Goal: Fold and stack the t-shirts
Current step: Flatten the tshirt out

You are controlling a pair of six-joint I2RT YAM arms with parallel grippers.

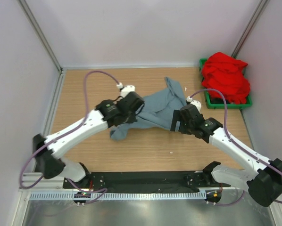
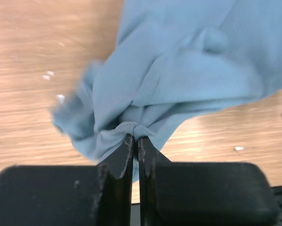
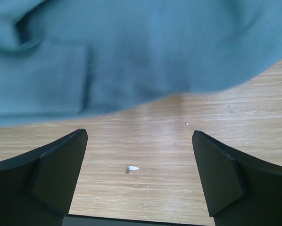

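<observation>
1. Nearest you, your two arms are reaching out from the near edge of the wooden table [image 1: 84, 141], angling in toward each other.
2. Your left gripper [image 2: 135, 138] is pinching a bunched fold of the grey-blue t-shirt [image 1: 155, 110] — its fingers are pressing almost together, with cloth gathering at the tips.
3. Your right gripper [image 3: 140, 141] is hovering with its fingers spread wide, gripping nothing. Bare wood is showing between them, and the shirt's edge is lying just beyond the tips.
4. The grey-blue t-shirt is lying crumpled and unfolded at mid-table, stretching between the two grippers, with one part trailing toward the far right.
5. Farthest off, the red t-shirt [image 1: 226, 80] is sitting heaped in a green tray [image 1: 228, 105] in the far right corner — well apart from both grippers and bulging above the rim.
</observation>
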